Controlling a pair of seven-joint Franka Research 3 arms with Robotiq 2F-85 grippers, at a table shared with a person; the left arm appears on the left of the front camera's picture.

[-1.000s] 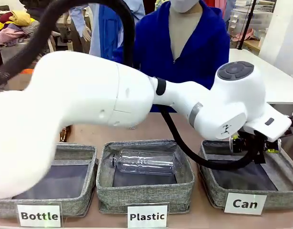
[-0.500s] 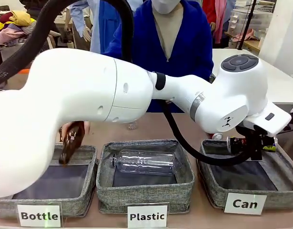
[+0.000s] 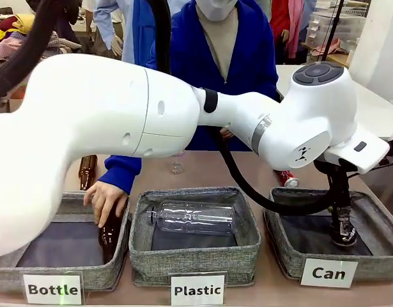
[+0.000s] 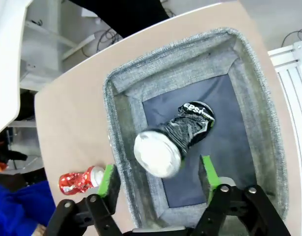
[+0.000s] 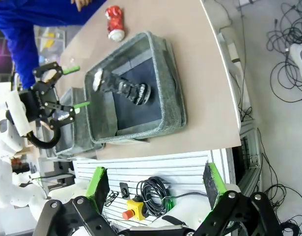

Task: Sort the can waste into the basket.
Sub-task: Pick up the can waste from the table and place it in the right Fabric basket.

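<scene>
The left gripper (image 4: pixel 158 167) hangs with jaws spread over the square grey woven basket (image 4: pixel 122 98). The black printed drink can (image 4: pixel 182 130) sits tilted inside, released. The small red metal can (image 4: pixel 74 181) lies on the table (image 4: pixel 72 123) just outside the basket. It looks light, thin-walled and slippery, probably best pinched mid-body. The right gripper (image 5: pixel 154 172) is spread wide and empty.
</scene>
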